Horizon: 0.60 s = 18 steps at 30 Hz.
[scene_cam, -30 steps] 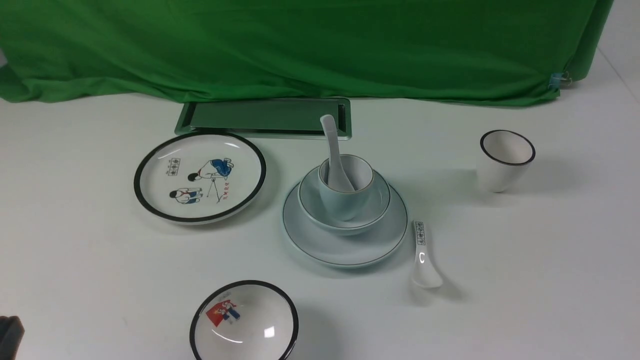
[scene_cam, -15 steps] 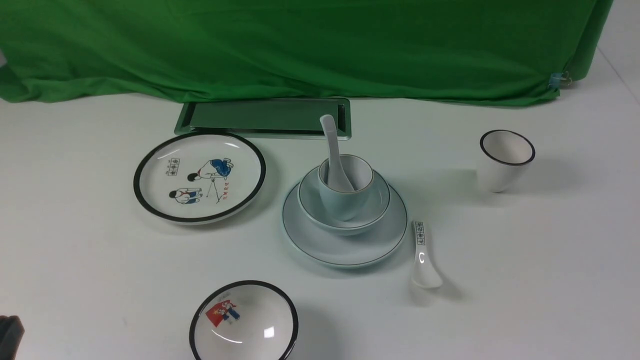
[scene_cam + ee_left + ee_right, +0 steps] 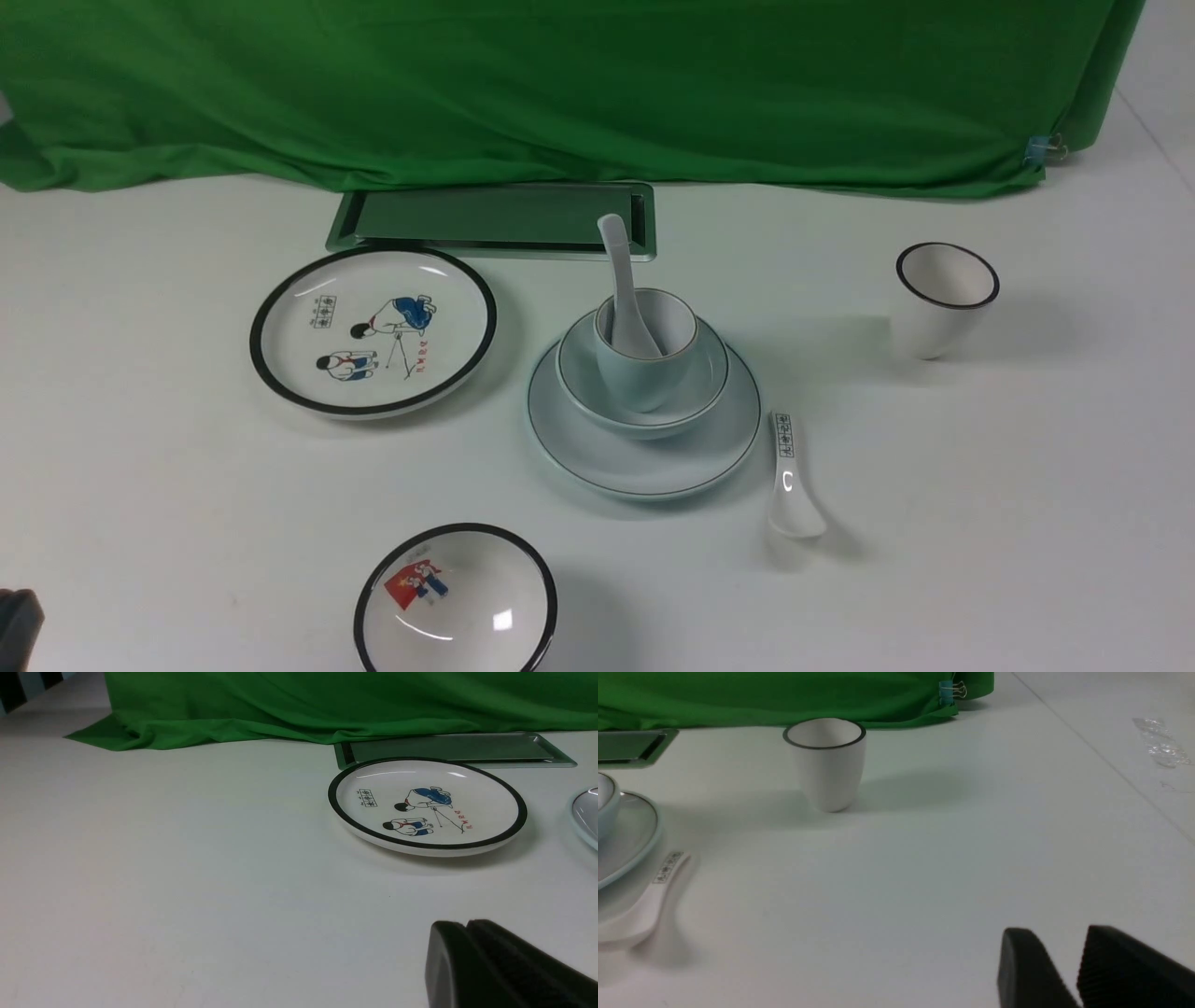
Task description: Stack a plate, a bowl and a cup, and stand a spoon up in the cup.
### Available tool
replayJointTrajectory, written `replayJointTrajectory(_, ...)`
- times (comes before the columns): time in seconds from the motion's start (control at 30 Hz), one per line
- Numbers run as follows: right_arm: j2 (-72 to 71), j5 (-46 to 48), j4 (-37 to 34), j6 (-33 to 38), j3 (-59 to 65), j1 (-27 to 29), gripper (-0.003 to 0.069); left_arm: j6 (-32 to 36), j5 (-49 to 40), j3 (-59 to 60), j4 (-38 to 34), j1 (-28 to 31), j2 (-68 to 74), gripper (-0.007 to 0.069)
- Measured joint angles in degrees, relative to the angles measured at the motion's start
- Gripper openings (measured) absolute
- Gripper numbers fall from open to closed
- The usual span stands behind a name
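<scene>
On the bench, the plate carries the bowl, the cup and the upright spoon: nothing has shifted, so the stack looks finished; left tool is closed, right tool slightly parted, both empty

Two plates, bowls, cups, spoons.

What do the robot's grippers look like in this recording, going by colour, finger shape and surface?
Only finger parts show. The left gripper has matte black, thick fingers with rounded tips; a black corner of it also sits at the front view's edge. The right gripper is likewise black, with wedge-shaped fingers, one showing a finely ribbed inner pad. No cables, labels or arm links are visible.
</scene>
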State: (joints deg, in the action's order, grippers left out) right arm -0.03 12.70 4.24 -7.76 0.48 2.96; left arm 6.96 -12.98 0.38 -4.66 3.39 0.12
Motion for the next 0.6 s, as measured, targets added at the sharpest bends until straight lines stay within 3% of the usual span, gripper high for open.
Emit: replayJointTrajectory(0.6, 0.0, 0.0, -0.1, 0.0, 0.0, 0.0, 0.0239, 0.0, 0.0, 0.0, 0.5, 0.0, 0.0, -0.0029)
